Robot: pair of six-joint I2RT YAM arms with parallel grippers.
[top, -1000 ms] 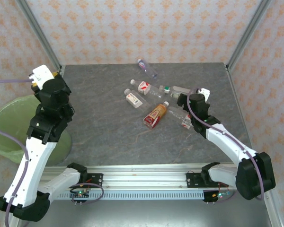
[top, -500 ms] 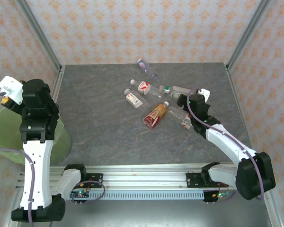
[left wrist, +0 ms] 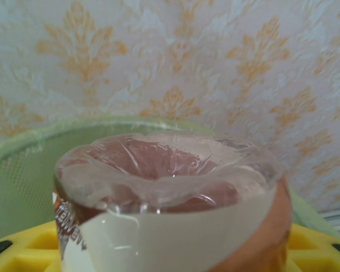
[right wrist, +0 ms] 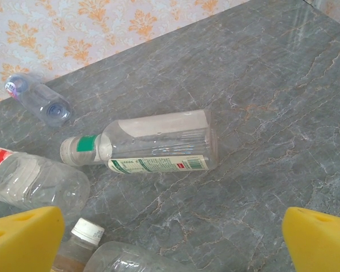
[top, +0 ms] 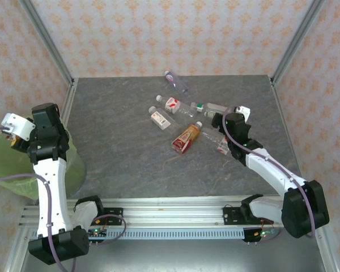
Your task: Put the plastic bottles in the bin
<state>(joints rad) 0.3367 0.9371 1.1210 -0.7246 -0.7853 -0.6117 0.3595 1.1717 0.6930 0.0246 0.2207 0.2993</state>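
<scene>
One bottle in the left hand points base-first at the bin.

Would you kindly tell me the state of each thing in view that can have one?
Left gripper, shut on the brown-labelled bottle.
Right gripper, open, holding nothing.
Bin, open-topped, lined with a green bag.
Green-banded bottle, lying on its side, capped.
Blue-capped bottle, lying on its side.

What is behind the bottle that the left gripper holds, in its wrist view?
The bin, its green-lined rim curving round behind the bottle, and the patterned wall beyond. The bottle covers most of the bin's inside.
</scene>
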